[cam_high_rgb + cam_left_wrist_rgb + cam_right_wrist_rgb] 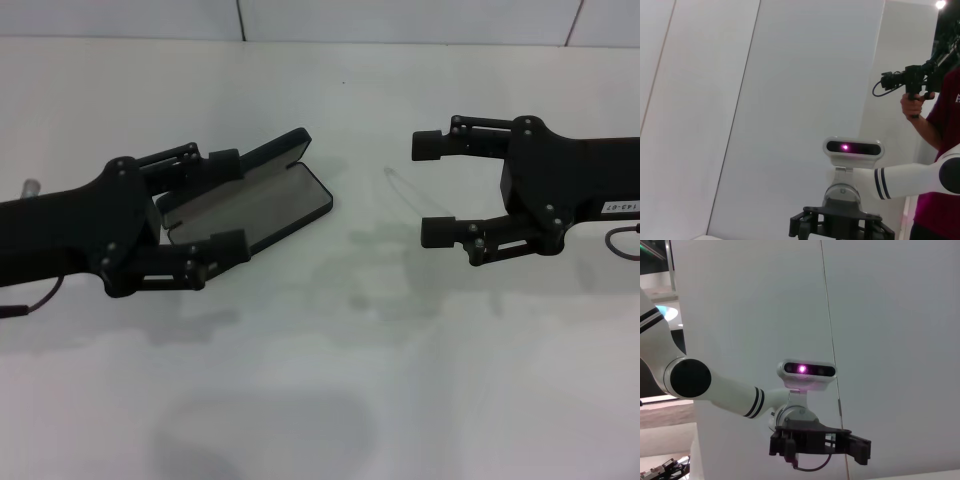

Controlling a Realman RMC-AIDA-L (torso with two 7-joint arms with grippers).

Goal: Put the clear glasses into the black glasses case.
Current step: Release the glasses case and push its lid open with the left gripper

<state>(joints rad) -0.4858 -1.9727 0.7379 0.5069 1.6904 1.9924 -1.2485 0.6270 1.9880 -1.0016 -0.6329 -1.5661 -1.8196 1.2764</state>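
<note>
a lab: white partition panels [790,100], a person filming with a camera rig [907,80]

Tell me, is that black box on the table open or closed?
Open. In the head view the black glasses case lies with its lid raised behind, showing the empty grey lining. The left tool hovers open over it.

One black glasses case [262,197], perhaps one clear glasses [400,185].

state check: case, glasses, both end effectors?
black glasses case: open, lid up, grey lining showing, nothing visible inside
clear glasses: faint on the table, outside the case, near the right end effector, not gripped
left end effector: open, over the case
right end effector: open, holding nothing
</note>
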